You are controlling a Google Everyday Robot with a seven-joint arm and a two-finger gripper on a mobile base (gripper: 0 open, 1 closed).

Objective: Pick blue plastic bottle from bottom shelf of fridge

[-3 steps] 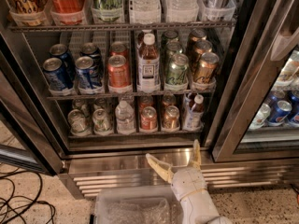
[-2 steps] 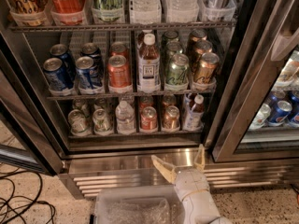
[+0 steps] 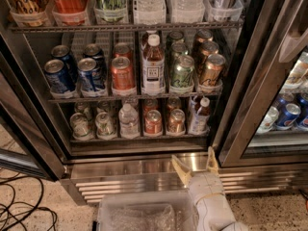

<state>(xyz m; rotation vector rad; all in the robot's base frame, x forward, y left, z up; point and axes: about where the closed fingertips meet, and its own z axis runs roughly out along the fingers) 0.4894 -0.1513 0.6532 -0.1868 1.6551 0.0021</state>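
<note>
Below the bottom shelf [image 3: 139, 139], at approach stage, tool [image 3: 192, 155] spread apart; needs raising toward the blue plastic bottle [image 3: 199, 117].

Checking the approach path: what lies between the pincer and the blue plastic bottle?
In the camera view, only the steel sill and the front edge of the bottom shelf; the open pincer sits below the blue plastic bottle.
</note>
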